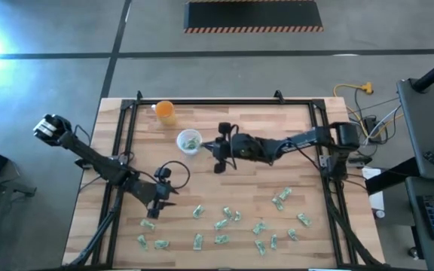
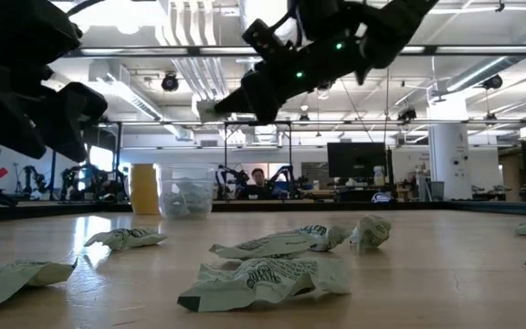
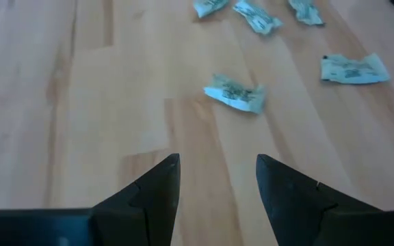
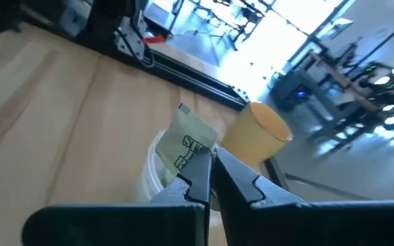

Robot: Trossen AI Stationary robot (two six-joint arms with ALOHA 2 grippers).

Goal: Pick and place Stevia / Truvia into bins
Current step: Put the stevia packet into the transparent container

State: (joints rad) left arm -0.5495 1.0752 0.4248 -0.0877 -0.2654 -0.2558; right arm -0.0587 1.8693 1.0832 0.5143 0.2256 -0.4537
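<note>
while the right gripper [image 4: 211, 179] pinches one pale green-and-white paper sachet [image 4: 189, 145] between closed fingers just above the small clear plastic cup [image 1: 189, 141], the left gripper [image 3: 217, 179] hovers, fingers apart and empty, over the wooden table [image 1: 292, 173] near scattered sachets [image 1: 224, 223].

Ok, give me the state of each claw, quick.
Left claw: open, empty, above the table near loose sachets.
Right claw: closed on a sachet, by the clear cup.

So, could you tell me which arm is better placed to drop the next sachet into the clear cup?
The right: its gripper already pinches a sachet beside the clear cup. The left gripper is open and empty.
</note>
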